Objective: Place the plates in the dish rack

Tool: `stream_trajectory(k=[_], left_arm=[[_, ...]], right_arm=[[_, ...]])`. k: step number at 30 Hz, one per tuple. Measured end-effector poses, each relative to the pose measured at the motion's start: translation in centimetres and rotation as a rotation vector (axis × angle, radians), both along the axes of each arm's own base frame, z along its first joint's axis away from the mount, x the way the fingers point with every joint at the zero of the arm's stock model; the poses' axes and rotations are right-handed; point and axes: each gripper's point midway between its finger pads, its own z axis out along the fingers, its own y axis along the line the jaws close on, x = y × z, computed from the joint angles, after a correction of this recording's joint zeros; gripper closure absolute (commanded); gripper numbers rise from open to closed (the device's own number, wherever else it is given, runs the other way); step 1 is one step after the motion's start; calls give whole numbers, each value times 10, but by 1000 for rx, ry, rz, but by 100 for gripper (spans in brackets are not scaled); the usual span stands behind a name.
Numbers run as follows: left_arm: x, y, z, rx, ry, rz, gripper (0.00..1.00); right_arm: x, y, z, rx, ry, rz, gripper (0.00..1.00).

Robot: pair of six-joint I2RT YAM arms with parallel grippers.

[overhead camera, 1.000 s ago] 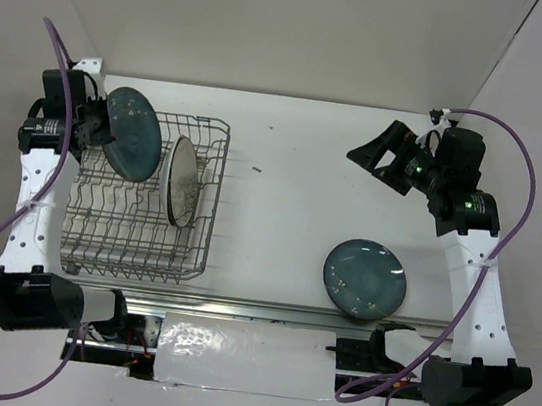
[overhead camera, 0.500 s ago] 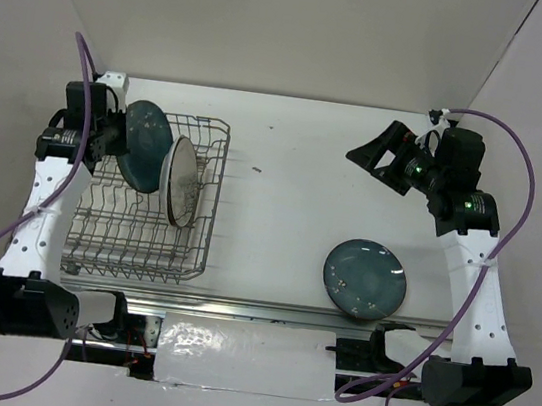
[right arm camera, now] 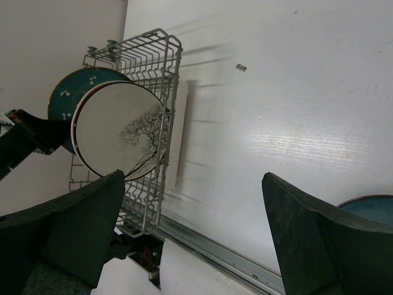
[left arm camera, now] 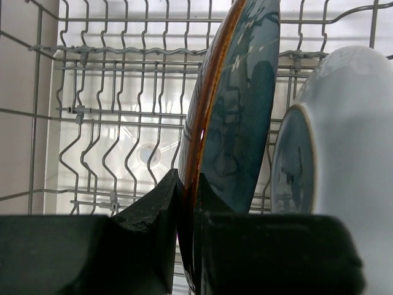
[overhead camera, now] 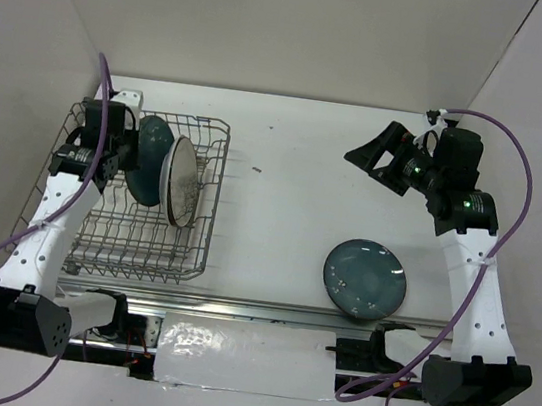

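Observation:
My left gripper point(overhead camera: 124, 140) point(left arm camera: 189, 192) is shut on the rim of a dark teal plate point(overhead camera: 149, 153) point(left arm camera: 242, 117) with a brownish-orange edge. It holds the plate upright inside the grey wire dish rack point(overhead camera: 200, 254) point(left arm camera: 80, 110) point(right arm camera: 167, 52). Its lower edge is hidden, so I cannot tell whether it rests on the wires. A cream plate point(overhead camera: 182, 183) point(right arm camera: 116, 126) with a tree pattern stands in the rack just right of it. Another dark teal plate point(overhead camera: 364, 278) point(right arm camera: 376, 206) lies flat on the table at the right. My right gripper point(overhead camera: 370, 156) point(right arm camera: 193, 178) hovers open and empty above the table's far right.
A metal rail point(overhead camera: 256, 308) runs along the table's near edge. White walls close in the left, back and right. A small dark speck point(overhead camera: 257, 169) lies on the table right of the rack. Purple cables loop off both arms.
My left arm has shifted slightly right with the teal plate, carrying it closer to the cream plate. The right arm has not moved.

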Motion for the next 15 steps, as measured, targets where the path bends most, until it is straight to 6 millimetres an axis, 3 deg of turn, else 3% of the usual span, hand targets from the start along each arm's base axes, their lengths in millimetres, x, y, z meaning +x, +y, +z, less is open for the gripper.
stream_trajectory(k=[15], left_arm=[[-4, -14, -3, 83, -57, -13, 100]], right_arm=[[0, 1, -3, 1, 8, 3, 1]])
